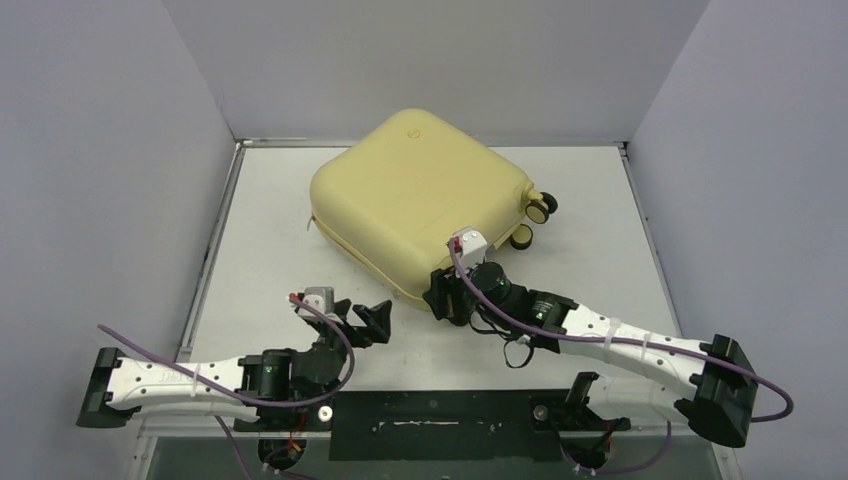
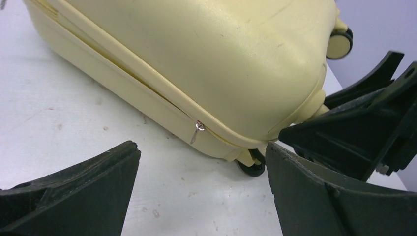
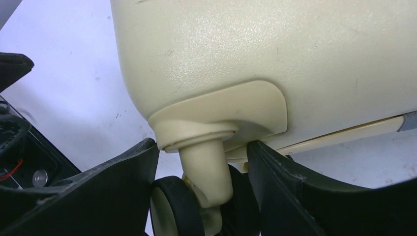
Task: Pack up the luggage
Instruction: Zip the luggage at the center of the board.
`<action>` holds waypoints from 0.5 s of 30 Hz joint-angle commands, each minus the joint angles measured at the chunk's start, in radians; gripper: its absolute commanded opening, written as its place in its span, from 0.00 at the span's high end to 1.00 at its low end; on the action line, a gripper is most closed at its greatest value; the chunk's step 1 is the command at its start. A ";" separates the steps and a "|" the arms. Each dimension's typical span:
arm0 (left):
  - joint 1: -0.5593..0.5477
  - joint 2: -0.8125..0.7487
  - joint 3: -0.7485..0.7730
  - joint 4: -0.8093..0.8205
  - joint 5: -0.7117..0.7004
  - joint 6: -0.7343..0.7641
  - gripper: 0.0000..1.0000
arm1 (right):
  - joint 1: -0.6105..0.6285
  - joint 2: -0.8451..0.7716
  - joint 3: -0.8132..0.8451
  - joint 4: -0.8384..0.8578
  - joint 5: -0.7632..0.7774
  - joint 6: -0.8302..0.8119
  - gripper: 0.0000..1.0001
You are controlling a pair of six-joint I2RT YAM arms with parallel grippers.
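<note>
The luggage (image 1: pixel 420 190), a pale yellow hard shell with rounded corners, is lying flat and closed at the back middle of the table (image 1: pixel 260 230). Its cream-and-black wheels (image 1: pixel 540 208) are pointing to the right. I am watching from afar as both arms are reaching toward its near edge.

The left gripper (image 1: pixel 358 315) is hovering over bare table just in front of the case, its fingers spread wide and touching nothing. The right gripper (image 1: pixel 445 288) is sitting at the near right corner, pinching the caster (image 3: pixel 206 172) there.

From overhead that grip is hiding under the wrist, and I am seeing only black hardware against yellow shell. The right wrist camera is showing it plainly. A cream stem is dropping from a moulded mount on the shell, twin black wheels are sitting below it, and one dark finger is pressing in on each side.

The left wrist camera is giving me what neither other view does. The seam between the two halves is running along the side, and a small metal zip pull (image 2: pixel 195 132) is hanging from it near the corner. It is also catching the right gripper from the side, beside the same wheel
</note>
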 commanded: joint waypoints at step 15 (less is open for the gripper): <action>0.355 0.027 -0.037 0.054 0.446 0.002 0.04 | -0.051 0.027 0.164 -0.073 0.063 -0.184 1.00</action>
